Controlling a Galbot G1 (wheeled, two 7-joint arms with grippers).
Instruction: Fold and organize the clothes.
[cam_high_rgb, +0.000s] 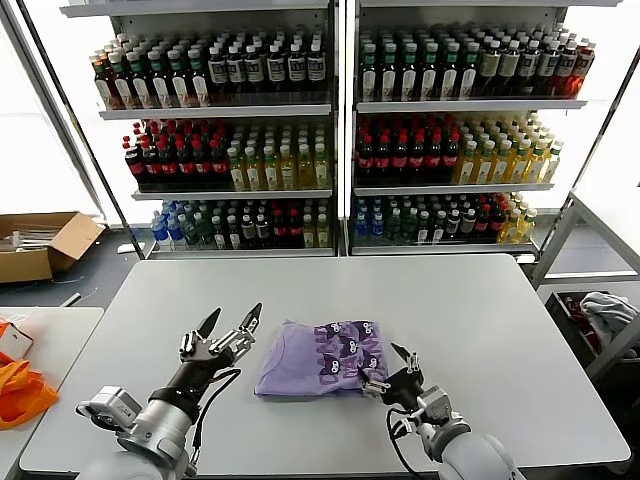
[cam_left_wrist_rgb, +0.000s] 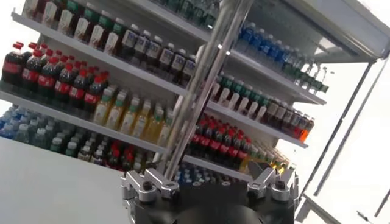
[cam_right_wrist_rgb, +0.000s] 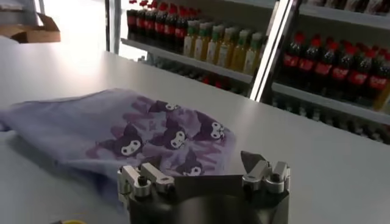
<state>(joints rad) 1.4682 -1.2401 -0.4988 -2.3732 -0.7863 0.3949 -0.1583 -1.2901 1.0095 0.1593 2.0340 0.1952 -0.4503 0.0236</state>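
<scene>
The clothes are one lavender T-shirt (cam_high_rgb: 320, 358), folded into a rough rectangle on the grey table (cam_high_rgb: 480, 310), with its dark purple and white print facing up. In the right wrist view the shirt (cam_right_wrist_rgb: 122, 131) lies flat just ahead of the fingers. My right gripper (cam_high_rgb: 392, 368) stands open at the shirt's near right corner, with nothing between its fingers (cam_right_wrist_rgb: 253, 161). My left gripper (cam_high_rgb: 233, 318) is open and raised just left of the shirt, apart from it. In the left wrist view that gripper (cam_left_wrist_rgb: 210, 179) faces the shelves and holds nothing.
Shelves of bottles (cam_high_rgb: 340, 130) stand behind the table. A cardboard box (cam_high_rgb: 40, 245) sits on the floor at far left. Orange fabric (cam_high_rgb: 20, 390) lies on a side table to the left. A grey-white cloth heap (cam_high_rgb: 605, 315) is at the right.
</scene>
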